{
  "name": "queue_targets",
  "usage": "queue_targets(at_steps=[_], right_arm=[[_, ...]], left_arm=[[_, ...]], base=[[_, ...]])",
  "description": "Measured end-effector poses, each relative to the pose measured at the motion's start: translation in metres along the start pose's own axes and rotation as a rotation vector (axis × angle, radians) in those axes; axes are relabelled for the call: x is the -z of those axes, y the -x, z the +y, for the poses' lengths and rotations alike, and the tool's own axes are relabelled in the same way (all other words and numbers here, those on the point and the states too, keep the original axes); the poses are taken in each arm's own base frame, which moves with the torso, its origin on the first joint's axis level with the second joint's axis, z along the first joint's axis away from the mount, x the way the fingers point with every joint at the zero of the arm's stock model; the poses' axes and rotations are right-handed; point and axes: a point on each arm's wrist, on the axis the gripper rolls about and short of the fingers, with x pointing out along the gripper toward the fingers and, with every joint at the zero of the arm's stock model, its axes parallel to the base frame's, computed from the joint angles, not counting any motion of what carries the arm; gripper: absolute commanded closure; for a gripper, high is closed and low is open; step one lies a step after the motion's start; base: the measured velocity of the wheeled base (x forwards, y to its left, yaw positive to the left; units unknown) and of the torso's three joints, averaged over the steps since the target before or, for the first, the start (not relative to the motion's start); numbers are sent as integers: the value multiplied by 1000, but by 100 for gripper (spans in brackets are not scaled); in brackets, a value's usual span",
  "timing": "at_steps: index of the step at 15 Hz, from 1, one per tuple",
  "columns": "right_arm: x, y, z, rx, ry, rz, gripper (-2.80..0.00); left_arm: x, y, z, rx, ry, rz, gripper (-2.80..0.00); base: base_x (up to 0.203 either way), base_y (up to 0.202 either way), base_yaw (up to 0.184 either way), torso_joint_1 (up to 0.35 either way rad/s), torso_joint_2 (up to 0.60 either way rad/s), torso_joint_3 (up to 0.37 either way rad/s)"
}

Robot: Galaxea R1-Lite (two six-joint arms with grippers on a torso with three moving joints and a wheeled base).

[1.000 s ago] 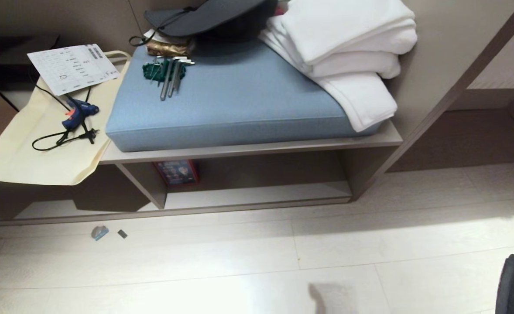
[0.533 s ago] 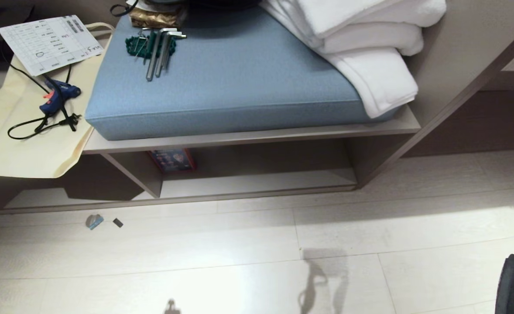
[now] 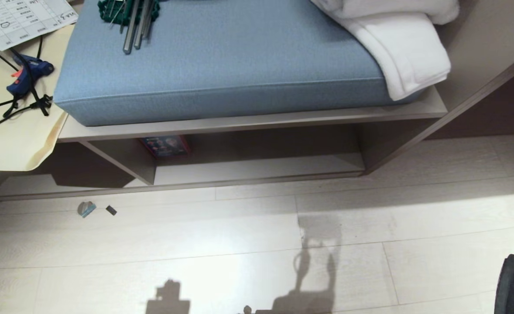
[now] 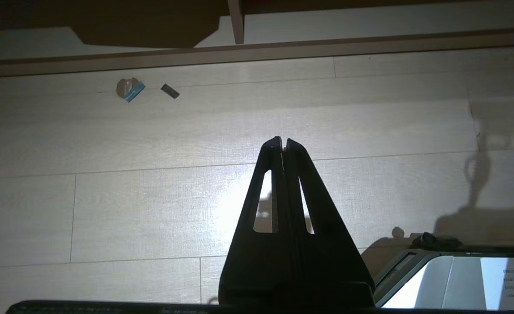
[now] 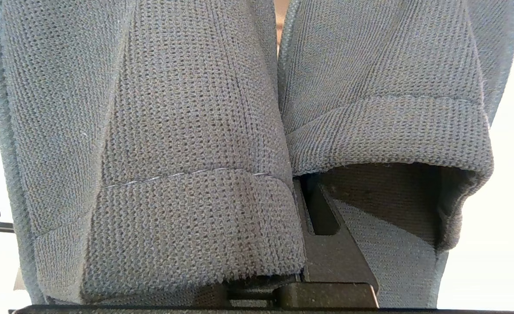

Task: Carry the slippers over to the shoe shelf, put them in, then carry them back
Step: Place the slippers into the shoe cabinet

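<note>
Both slippers hang clamped in the right gripper.

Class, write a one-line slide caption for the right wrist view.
Right gripper shut on the pair of grey knit slippers, which fill the view.

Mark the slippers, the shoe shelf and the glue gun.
slippers [image 5: 196, 144]: right wrist view, knit toe band of one slipper.
shoe shelf [image 3: 257, 168]: head view, pale base board of its right compartment.
glue gun [image 3: 32, 72]: head view, blue body.
</note>
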Motion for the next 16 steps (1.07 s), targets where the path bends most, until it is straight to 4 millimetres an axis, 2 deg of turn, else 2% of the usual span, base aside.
queue_targets(at_steps=[16], right_arm=[[0, 0, 0, 1, -3, -1, 0]], left_arm=[[0, 0, 0, 0, 0, -1, 0]], base=[[0, 0, 0, 1, 3, -196]])
